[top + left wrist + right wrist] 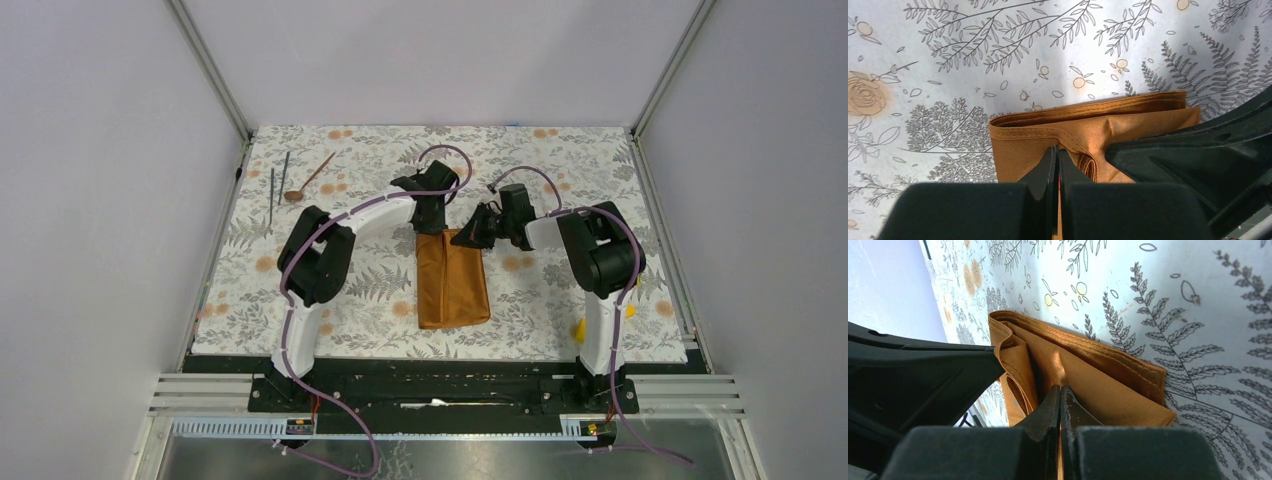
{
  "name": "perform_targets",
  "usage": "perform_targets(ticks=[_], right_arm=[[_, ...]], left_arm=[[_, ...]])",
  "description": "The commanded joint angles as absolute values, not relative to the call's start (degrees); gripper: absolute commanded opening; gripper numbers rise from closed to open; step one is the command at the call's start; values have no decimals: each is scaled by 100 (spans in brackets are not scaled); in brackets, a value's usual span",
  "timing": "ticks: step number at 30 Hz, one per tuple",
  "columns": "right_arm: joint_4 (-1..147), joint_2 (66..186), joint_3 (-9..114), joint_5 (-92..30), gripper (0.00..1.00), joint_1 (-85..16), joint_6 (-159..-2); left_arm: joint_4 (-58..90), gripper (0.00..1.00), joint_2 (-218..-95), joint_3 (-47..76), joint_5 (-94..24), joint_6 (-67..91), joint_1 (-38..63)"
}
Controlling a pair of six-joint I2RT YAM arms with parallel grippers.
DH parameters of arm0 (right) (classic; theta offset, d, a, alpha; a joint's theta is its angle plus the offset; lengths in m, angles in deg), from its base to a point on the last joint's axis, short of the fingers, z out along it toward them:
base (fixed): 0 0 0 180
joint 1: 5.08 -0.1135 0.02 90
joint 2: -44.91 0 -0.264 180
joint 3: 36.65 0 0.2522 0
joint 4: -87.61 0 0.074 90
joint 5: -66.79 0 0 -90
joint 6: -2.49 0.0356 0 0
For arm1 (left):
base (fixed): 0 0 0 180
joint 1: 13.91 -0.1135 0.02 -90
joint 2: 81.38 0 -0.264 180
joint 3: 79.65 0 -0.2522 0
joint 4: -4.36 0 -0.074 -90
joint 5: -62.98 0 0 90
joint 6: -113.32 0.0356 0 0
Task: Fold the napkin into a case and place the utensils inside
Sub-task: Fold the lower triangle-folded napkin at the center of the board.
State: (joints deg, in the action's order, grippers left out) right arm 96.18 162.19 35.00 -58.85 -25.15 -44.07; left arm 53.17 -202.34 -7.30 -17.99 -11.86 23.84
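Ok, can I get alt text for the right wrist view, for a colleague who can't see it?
The right hand, jaws shut, pinches a puckered top layer of the folded rust-orange napkin, which lies on the floral tablecloth. The left hand, black, reaches in from the left to the napkin's layered end.

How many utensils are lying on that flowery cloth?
3, all near the far left corner: a copper-brown spoon, a thin dark rod just left of it, and a second rod left of that. The arms might hide others.
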Motion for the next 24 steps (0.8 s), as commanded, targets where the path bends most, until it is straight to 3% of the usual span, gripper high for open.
perform_targets(ticks=[1, 20, 24], right_arm=[[9453, 16410, 3714, -5612, 0, -2538, -4652], [9318, 16435, 3793, -5627, 1, -2536, -4750], [9118, 16180, 3769, -5601, 13, -2536, -4881]], left_arm=[[5215, 0, -20342, -1088, -1950, -1349, 2443], [5203, 0, -20715, -1336, -1644, -1561, 2467], [5185, 0, -20736, -1308, -1494, -1610, 2453]])
